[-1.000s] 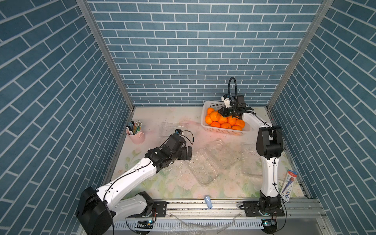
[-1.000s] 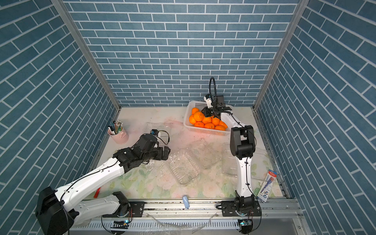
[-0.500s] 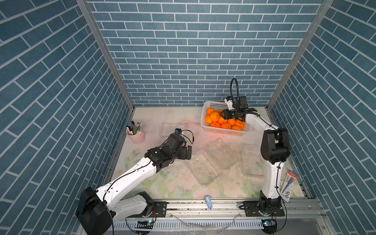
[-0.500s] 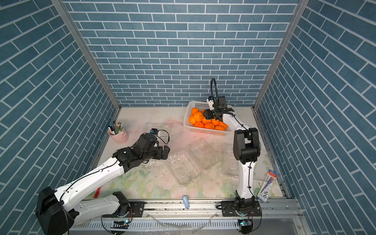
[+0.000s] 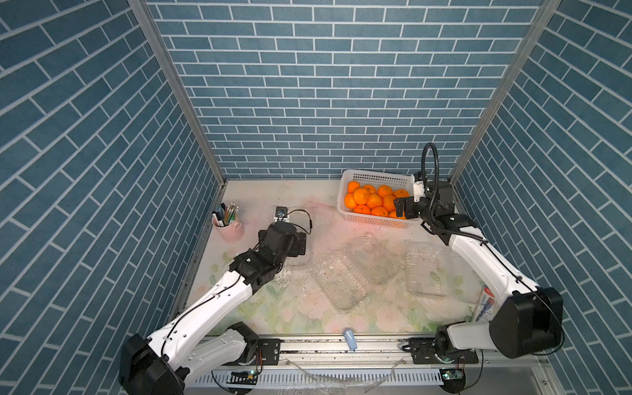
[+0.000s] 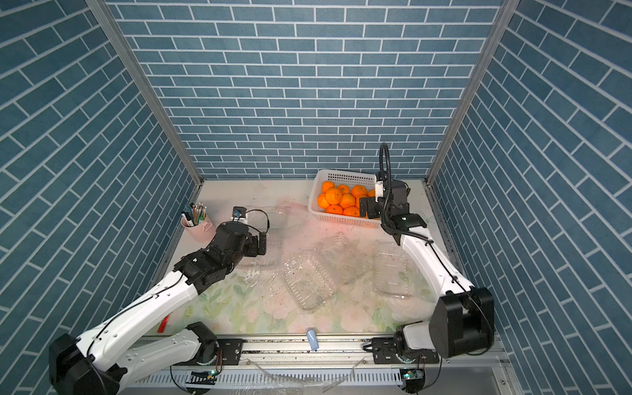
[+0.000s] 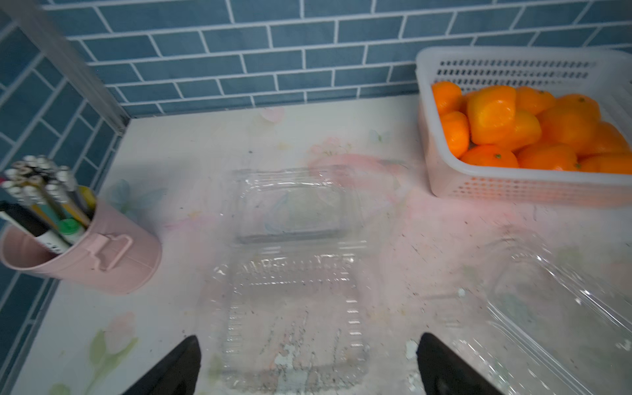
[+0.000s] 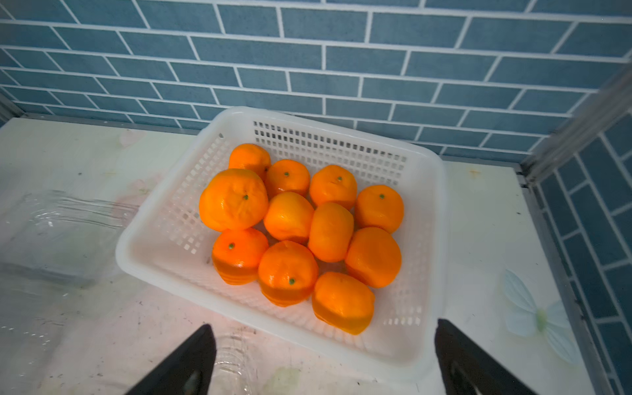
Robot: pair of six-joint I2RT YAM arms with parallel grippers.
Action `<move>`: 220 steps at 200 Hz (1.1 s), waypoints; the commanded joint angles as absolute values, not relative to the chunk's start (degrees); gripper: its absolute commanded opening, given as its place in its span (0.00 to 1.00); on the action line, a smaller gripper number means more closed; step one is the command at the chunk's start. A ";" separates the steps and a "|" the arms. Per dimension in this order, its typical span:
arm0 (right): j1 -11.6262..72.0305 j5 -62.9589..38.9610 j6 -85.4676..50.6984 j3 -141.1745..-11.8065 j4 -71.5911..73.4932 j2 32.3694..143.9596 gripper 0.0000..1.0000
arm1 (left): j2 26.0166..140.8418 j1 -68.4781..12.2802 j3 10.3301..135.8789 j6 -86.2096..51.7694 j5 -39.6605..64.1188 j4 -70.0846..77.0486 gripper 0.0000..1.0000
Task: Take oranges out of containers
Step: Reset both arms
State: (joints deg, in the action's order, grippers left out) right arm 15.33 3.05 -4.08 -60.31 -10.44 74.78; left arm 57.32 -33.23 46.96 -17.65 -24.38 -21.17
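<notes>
Right arm's elbow has swung out and down toward the right wall, and the right tool [image 5: 399,208] has pulled back from mid-basket to the near right corner. Its jaws were nearly closed a second ago and are now spread wide with nothing between them. The left arm has shifted a little.

All visible oranges [image 8: 290,219] sit piled in the white perforated basket [image 8: 328,143] at the back right of the bench [image 5: 307,191]. I count eleven in the right wrist view; any more are hidden. None lie in the clear boxes or loose on the bench.

The three containers [image 5: 342,280] lie open and empty in a rough row across mid-bench:
- One is under the left tool [image 5: 301,244].
- One is in the middle, angled.
- One [image 5: 424,273] is beside the right forearm.

The left tool is also released, jaws wide. In the left wrist view the fingertips [image 7: 193,342] straddle the near end of the left container [image 7: 294,301], whose lid is flipped back toward the wall. I can't tell whether the tips touch the plastic.

The pink cup of pens [image 5: 229,229] stands upright by the left wall, apart from everything else.
</notes>
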 commanded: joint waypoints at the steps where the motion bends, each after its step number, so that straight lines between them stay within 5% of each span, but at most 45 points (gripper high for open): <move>1: 15.38 14.10 -4.87 -52.67 -4.06 69.33 0.99 | 54.59 -29.18 41.37 -13.78 -28.30 -14.30 0.99; 57: 15.30 20.56 2.47 -23.18 27.73 57.84 0.98 | 43.39 -26.46 23.92 -5.41 -29.68 3.87 0.99; 124: 12.31 21.11 9.62 -15.78 62.89 85.62 0.99 | 41.94 -22.39 14.44 -0.98 -33.08 19.22 1.00; 133: 11.98 25.30 7.08 -17.06 59.10 84.93 0.99 | 43.70 -20.82 14.81 -0.17 -31.94 20.70 0.99; 179: 1.54 9.06 -0.38 -15.71 65.43 89.64 0.99 | 60.89 -11.96 13.37 0.66 -26.17 37.08 0.99; 220: 0.45 6.66 -1.29 -20.49 52.57 87.79 0.99 | 74.99 -7.74 16.03 4.12 -20.39 49.36 0.99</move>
State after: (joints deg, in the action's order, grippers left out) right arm 0.95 9.89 0.97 -18.37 55.88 87.66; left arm 70.57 -10.17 13.91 1.37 -25.91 38.46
